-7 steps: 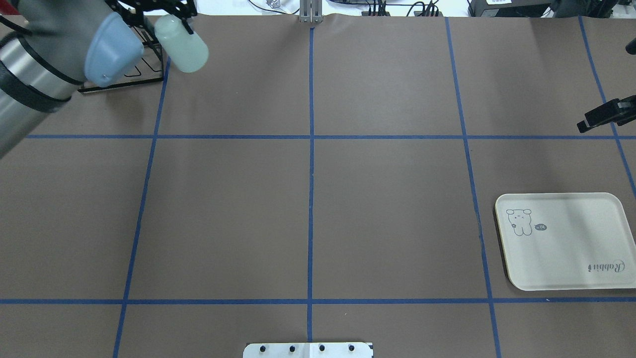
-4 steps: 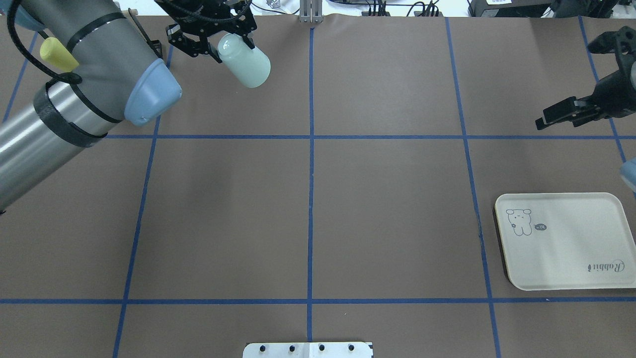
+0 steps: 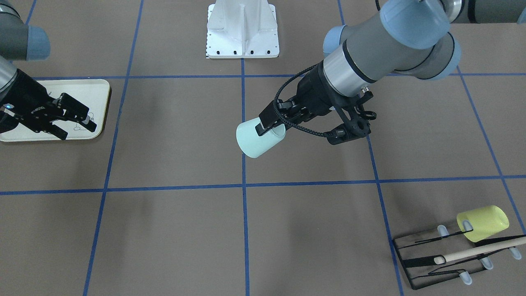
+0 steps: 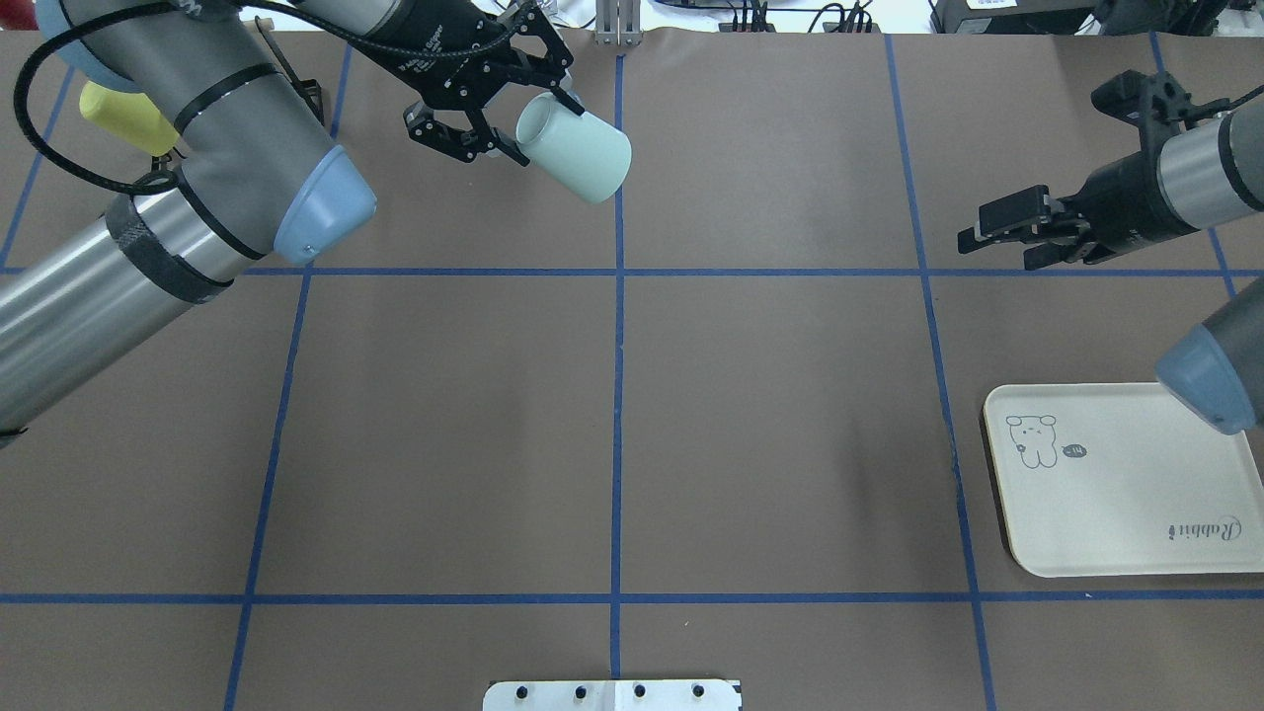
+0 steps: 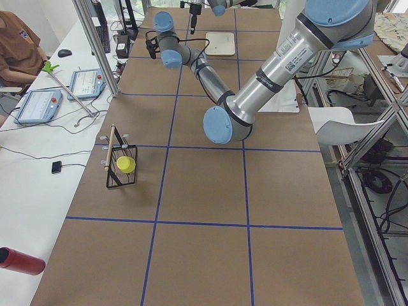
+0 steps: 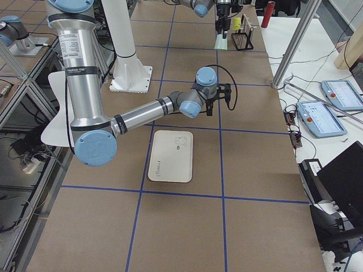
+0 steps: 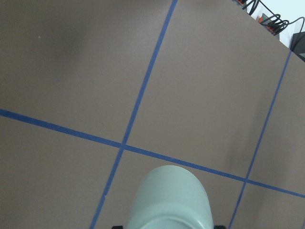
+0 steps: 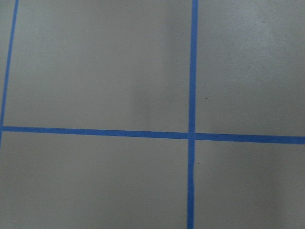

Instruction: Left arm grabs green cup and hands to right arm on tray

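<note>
The tray [image 4: 1126, 513] lies on the tabletop [image 4: 770, 415], near right. The rack [image 3: 421, 260] stands far left; the left claw [image 4: 540, 126]'s cup [image 4: 588, 163] hangs far centre.

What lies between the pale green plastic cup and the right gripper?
Overhead view: only brown table and a blue tape line between green cup and right gripper.

The tray [image 4: 1126, 494] carries the script word "Rabbit", upside down in the overhead view
</note>
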{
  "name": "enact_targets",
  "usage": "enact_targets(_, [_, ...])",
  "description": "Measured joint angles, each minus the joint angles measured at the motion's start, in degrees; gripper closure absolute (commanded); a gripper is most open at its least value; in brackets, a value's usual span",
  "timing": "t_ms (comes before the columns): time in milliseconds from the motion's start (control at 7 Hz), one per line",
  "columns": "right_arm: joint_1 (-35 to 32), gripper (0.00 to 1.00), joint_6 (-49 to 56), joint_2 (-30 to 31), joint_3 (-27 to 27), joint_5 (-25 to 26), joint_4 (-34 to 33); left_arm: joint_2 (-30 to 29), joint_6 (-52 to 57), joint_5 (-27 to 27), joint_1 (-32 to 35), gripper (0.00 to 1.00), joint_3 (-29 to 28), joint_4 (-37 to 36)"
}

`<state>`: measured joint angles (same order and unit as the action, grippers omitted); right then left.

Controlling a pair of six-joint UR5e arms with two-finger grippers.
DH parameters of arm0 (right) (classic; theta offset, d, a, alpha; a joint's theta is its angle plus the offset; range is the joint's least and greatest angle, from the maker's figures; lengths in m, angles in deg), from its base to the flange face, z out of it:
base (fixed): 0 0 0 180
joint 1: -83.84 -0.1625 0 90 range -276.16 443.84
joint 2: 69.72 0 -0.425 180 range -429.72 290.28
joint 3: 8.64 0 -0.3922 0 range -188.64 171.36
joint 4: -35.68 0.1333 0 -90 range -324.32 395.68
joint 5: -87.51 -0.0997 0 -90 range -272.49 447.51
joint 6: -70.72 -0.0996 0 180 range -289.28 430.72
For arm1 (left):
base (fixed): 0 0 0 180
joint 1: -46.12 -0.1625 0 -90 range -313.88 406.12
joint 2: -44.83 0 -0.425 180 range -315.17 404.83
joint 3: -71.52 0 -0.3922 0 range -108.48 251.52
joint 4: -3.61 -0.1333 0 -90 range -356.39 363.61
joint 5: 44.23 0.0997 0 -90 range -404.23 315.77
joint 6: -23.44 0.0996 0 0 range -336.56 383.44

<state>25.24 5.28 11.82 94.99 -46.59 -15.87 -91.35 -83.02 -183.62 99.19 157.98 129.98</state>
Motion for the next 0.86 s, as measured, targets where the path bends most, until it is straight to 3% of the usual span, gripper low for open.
enact_targets(286, [3.2, 0.01, -11.7, -1.8, -0.3, -0.4, 11.0, 1.7, -15.5, -0.9, -0.1, 1.0, -1.9, 15.9])
enact_targets(857, [7.1, 0.02, -35.5, -4.5, -0.4, 0.4, 32.5, 3.4, -35.7, 0.8, -1.4, 1.0, -2.8, 32.9])
